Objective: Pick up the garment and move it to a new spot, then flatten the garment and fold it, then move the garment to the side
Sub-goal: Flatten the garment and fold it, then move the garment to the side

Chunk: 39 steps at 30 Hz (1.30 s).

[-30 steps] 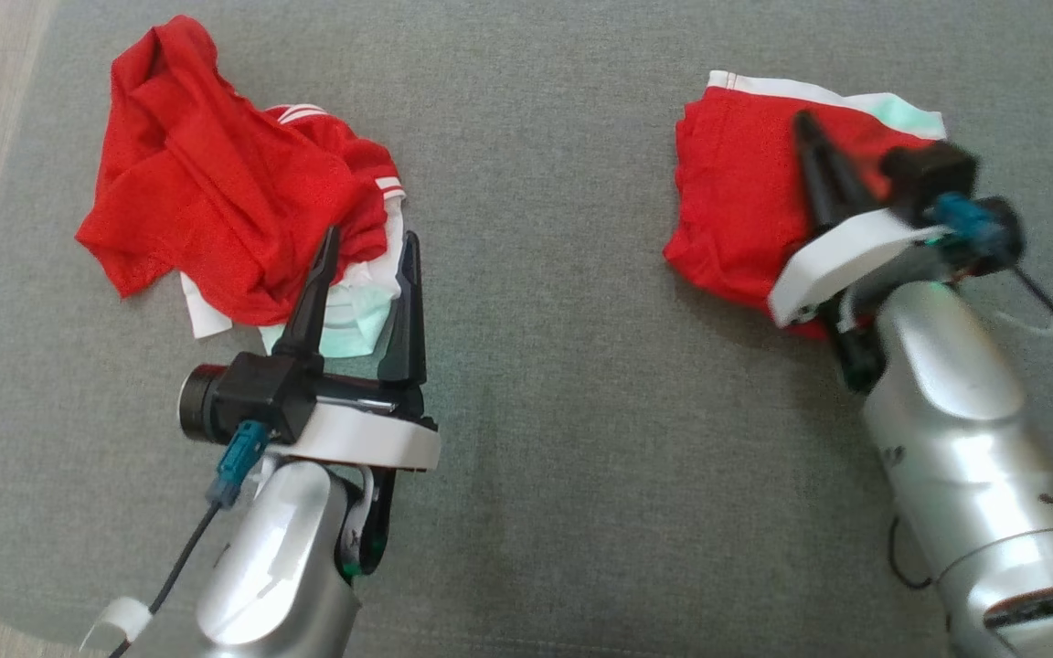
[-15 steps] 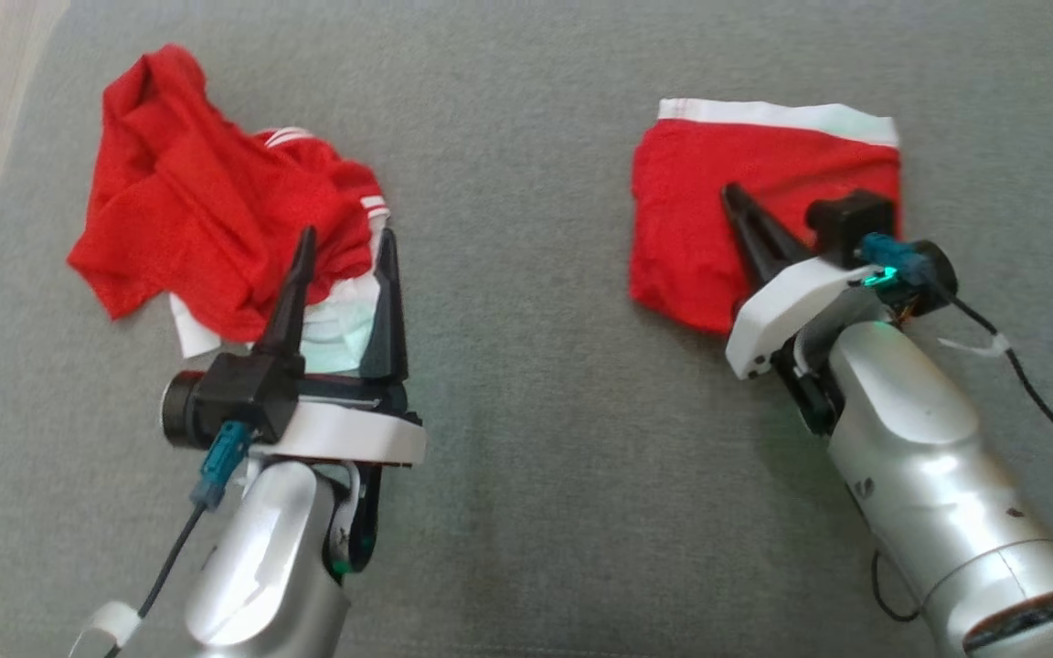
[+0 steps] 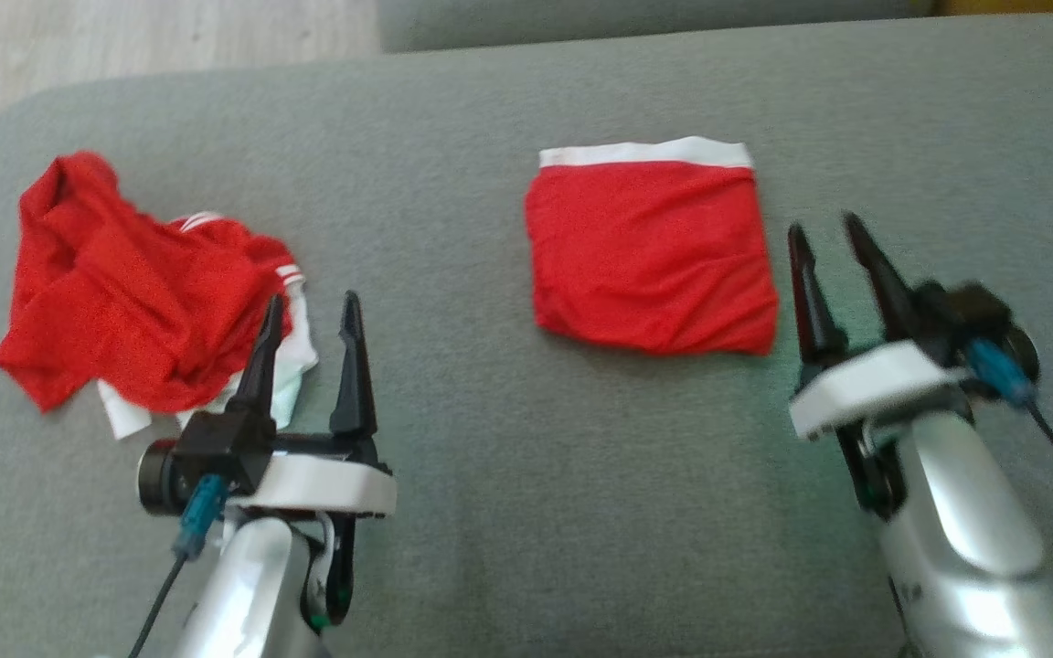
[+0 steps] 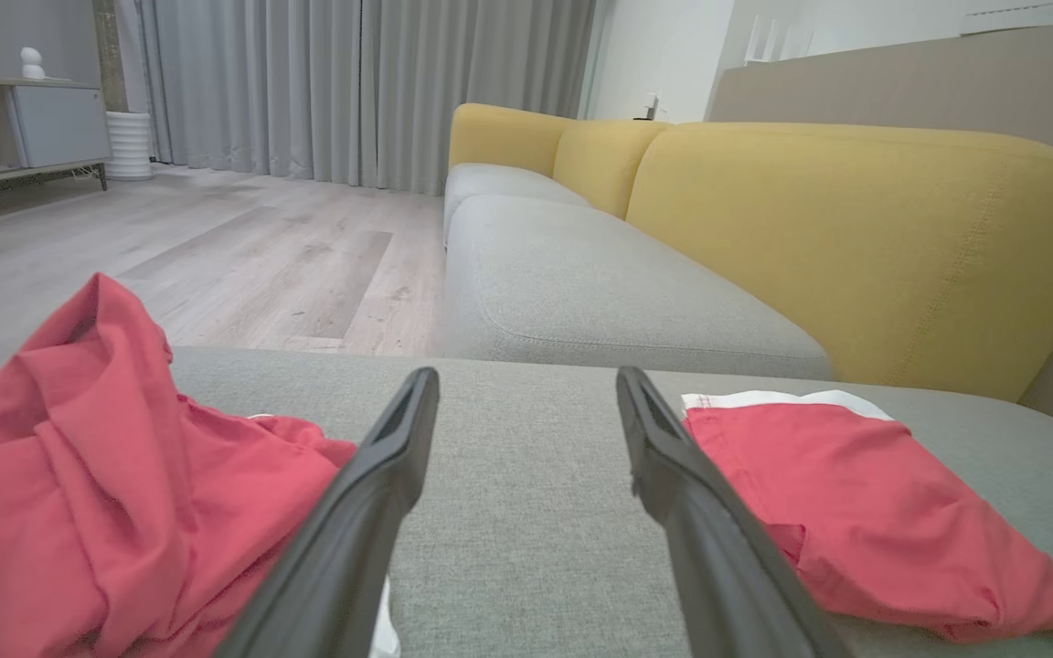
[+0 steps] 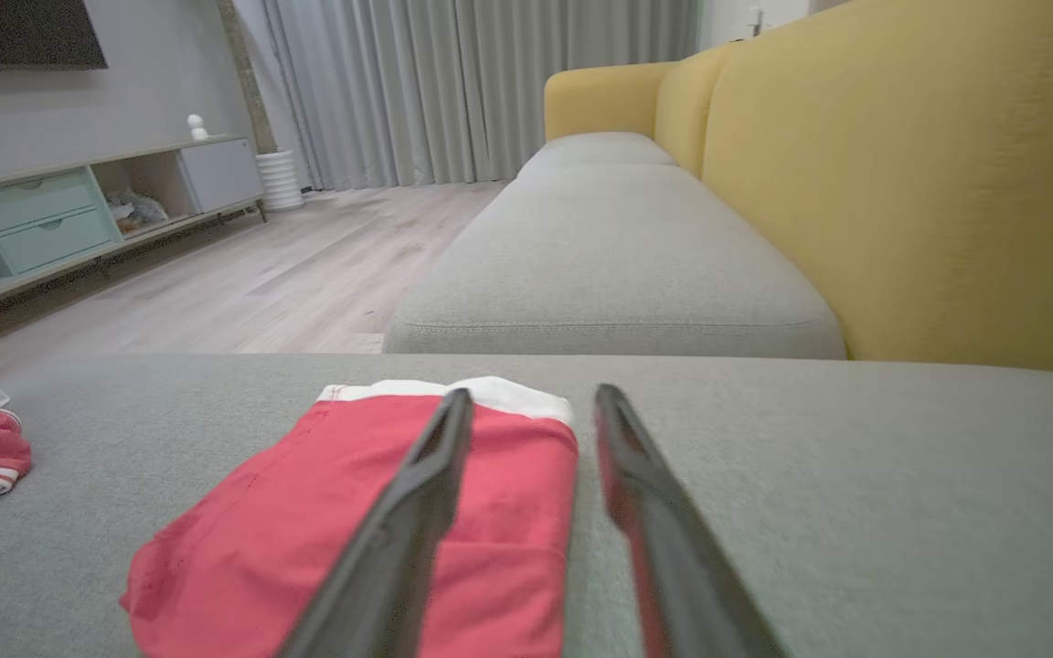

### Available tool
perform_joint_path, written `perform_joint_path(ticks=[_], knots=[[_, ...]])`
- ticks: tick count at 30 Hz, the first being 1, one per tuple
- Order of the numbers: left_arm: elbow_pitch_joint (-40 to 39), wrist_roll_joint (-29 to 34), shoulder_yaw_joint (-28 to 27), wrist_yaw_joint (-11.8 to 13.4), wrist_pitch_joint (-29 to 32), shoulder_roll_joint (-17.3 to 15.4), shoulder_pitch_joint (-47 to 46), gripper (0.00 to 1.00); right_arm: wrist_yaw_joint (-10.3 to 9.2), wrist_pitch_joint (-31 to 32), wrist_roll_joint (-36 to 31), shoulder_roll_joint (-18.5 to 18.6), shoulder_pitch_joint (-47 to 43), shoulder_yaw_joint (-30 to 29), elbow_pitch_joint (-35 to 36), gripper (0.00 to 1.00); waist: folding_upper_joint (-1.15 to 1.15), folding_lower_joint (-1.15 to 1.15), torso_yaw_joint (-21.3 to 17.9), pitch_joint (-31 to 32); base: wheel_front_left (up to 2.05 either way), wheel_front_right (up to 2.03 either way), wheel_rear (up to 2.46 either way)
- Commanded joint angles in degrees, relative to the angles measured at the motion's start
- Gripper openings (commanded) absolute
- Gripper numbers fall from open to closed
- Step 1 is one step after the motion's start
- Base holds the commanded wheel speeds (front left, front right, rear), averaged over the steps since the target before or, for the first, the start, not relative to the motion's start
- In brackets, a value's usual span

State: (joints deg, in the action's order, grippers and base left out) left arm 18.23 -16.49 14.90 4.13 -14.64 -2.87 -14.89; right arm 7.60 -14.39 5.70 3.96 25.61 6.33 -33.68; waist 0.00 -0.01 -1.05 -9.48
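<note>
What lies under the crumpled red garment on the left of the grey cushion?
Some white and pale mint cloth pokes out beneath the crumpled red garment, resting on the grey cushion. How far it reaches underneath is covered.

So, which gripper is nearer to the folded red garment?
Right. The right gripper is just off the right edge of the folded red garment, fingers parted. The left gripper stands farther away on its left, beside the crumpled red garment.

Over grey cushion [image 4: 526, 530], left gripper [image 4: 526, 376] stands spread between crumpled red pile [image 4: 79, 484] and folded garment [image 4: 865, 503].
</note>
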Motion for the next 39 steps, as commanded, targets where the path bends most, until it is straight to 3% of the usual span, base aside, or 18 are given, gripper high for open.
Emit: perform_joint_path(ticks=[1, 10, 22, 30, 32, 39], knots=[[-1.5, 0.4, -2.4, 0.3, -0.4, -0.8, -0.2, 1.0, -0.11, -0.6, -0.3, -1.1, -1.4, 0.0, 4.6, 1.0, 0.0, 0.01, -1.7, 1.3, 0.0, 0.0, 0.0], [-0.4, 1.9, -3.0, -1.1, -0.4, -0.6, 1.5, 1.0, -0.11, -0.6, 1.1, -1.1, -11.4, -3.0, 13.0, 1.0, 0.0, 0.01, -2.5, 1.9, 0.0, 0.0, 0.0], [-1.6, 3.7, -2.1, -1.5, -0.4, -0.2, 0.2, 1.0, -0.11, 2.8, -0.1, -1.1, -8.3, -4.5, 14.2, 1.0, 0.0, 0.01, 0.4, -0.5, 0.0, 0.0, 0.0], [-2.0, 3.8, 0.0, -2.0, -0.4, -0.1, -2.2, 1.0, -0.11, 12.3, 0.3, -1.1, 1.8, -8.2, 4.6, 1.0, 0.0, 0.01, 5.3, -5.3, 0.0, 0.0, 0.0], [-2.0, 3.6, 0.5, -1.9, -0.4, 0.0, -2.5, 1.0, -0.11, 14.0, 3.4, -1.1, 4.1, -9.1, 0.9, 1.0, 0.0, 0.01, 6.3, -5.9, 0.0, 0.0, 0.0], [-2.0, 2.4, 2.1, -1.3, -0.4, 0.0, -3.2, 1.0, -0.11, 17.8, 2.1, -1.1, 9.5, -9.9, -10.2, 1.0, 0.0, 0.01, 8.4, -6.9, 0.0, 0.0, 0.0]])
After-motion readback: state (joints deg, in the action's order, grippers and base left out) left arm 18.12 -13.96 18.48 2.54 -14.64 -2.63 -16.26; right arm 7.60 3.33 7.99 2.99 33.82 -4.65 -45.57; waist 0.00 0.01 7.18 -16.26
